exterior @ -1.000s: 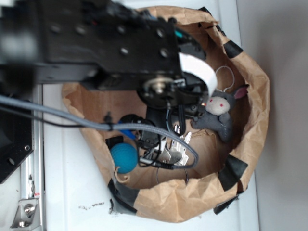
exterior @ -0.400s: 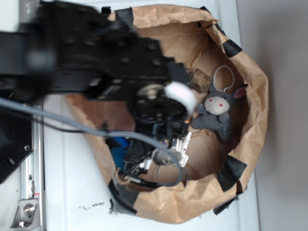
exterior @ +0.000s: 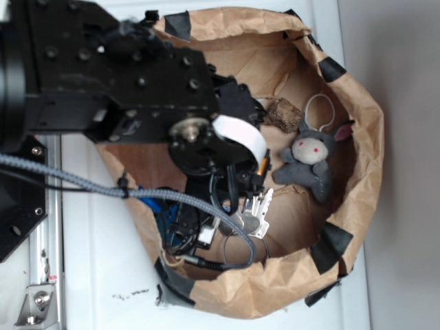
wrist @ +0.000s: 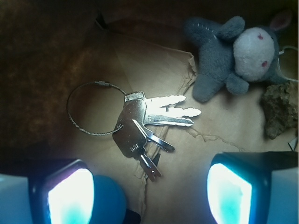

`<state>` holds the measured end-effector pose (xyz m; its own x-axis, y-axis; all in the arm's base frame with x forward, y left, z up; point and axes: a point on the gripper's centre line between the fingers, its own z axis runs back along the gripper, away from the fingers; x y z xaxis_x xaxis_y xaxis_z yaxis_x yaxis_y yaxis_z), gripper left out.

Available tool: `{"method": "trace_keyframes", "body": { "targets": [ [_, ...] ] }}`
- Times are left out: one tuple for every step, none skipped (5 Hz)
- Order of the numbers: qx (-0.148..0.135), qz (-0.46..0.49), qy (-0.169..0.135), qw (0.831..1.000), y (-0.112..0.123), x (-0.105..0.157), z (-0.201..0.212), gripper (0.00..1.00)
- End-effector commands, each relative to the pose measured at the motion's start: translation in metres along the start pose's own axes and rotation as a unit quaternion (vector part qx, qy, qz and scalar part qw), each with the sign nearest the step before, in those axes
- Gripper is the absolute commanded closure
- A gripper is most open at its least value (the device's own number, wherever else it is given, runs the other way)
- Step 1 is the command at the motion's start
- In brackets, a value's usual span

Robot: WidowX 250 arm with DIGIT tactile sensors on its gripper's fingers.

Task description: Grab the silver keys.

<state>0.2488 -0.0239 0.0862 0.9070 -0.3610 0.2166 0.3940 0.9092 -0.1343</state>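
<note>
From my wrist camera, going left to right: the thin wire ring point(wrist: 91, 108) lies flat on the brown paper floor of the paper bag point(exterior: 357, 206), and the silver keys point(wrist: 145, 126) fan out from it toward the right, sitting near the middle of the floor. My end effector point(wrist: 149, 191) is spread wide, one finger on either side of the keys and touching nothing. A blue ball point(wrist: 110, 203) sits just beside the left finger. Farther right, toward the bag's wall, a grey plush bunny point(wrist: 233, 56) lies beside a brown rock-like lump point(wrist: 280, 109).
</note>
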Motion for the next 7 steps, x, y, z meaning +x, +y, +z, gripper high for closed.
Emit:
{"method": "trace_keyframes", "body": {
  "targets": [
    [-0.013, -0.006, 0.014, 1.0, 0.001, 0.016, -0.009, 0.0],
    [0.002, -0.014, 0.014, 1.0, 0.004, 0.03, -0.022, 0.0],
    [-0.01, -0.031, 0.01, 0.999, 0.001, 0.034, -0.022, 0.0],
    [-0.053, -0.102, 0.006, 0.993, -0.019, 0.021, -0.011, 0.0],
    [-0.032, -0.154, -0.005, 0.988, -0.033, 0.013, -0.015, 0.0],
    [-0.036, -0.182, -0.01, 0.983, -0.036, 0.009, -0.022, 0.0],
    [-0.023, -0.197, 0.005, 0.98, -0.039, 0.009, -0.039, 0.0]
  ]
}}
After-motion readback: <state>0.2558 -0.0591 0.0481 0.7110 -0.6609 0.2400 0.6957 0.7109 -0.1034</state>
